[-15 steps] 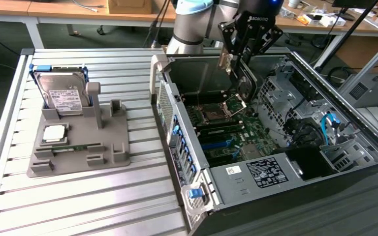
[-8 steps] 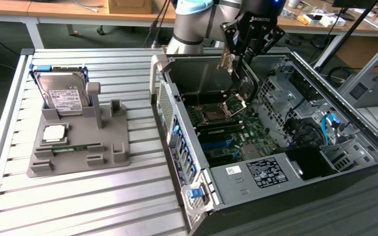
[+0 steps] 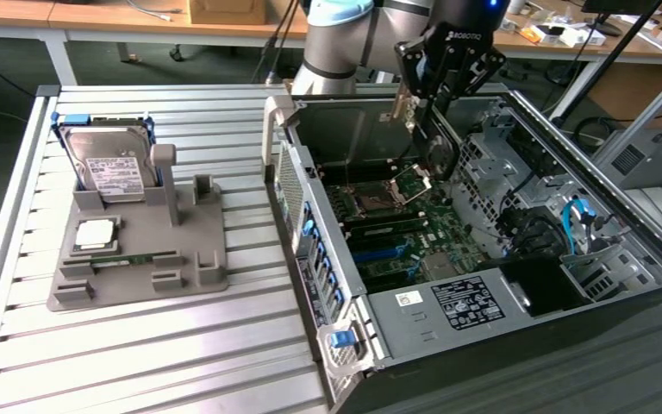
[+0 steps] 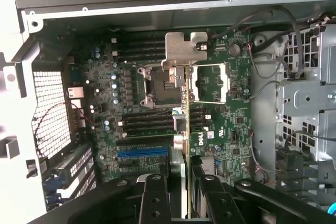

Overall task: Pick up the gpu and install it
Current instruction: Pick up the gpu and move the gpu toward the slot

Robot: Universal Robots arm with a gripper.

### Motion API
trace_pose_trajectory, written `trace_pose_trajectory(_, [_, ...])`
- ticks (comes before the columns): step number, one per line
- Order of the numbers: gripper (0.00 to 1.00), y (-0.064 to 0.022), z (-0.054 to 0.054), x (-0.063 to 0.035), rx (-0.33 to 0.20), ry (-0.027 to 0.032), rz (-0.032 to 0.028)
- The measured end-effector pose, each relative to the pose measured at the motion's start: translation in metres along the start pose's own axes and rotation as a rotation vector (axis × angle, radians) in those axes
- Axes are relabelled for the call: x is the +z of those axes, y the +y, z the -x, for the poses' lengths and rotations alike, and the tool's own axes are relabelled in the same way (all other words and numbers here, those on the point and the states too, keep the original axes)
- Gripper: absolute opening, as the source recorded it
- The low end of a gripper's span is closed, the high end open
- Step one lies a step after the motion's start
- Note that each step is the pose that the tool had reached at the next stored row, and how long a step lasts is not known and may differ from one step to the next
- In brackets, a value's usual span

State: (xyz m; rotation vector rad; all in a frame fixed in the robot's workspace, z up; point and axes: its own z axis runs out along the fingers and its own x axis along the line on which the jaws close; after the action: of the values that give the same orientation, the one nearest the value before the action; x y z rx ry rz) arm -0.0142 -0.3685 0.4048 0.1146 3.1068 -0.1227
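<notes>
My gripper [image 3: 426, 93] is shut on the gpu [image 3: 431, 142], a thin dark card that hangs edge-on below the fingers, above the open computer case [image 3: 308, 216]. In the wrist view the gpu [image 4: 188, 129] shows as a narrow edge running out from between the two black fingers [image 4: 153, 198]. Its silver end bracket [image 4: 184, 48] is at the far end. The card hovers over the green motherboard [image 4: 131, 93], beside the processor socket [image 4: 157, 85], and clear of the board. The blue expansion slot [image 4: 142, 152] lies off to one side of the card.
A grey parts holder [image 3: 135, 259] sits on the slatted metal table [image 3: 135, 362] at the exterior view's left, carrying a silver hard drive [image 3: 107, 168], a processor chip [image 3: 93, 235] and a green memory stick [image 3: 124, 259]. Drive cages and cables [image 3: 561, 216] fill the case's right side.
</notes>
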Motion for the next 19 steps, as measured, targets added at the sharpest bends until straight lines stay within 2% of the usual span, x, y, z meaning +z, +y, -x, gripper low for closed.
trace_pose_trajectory(15, [0.27, 0.0010, 0.011, 0.0023, 0.000, -0.0005, -0.0065])
trace_pose_trajectory(19, [0.27, 0.0014, 0.016, 0.0033, 0.000, -0.0007, -0.0099])
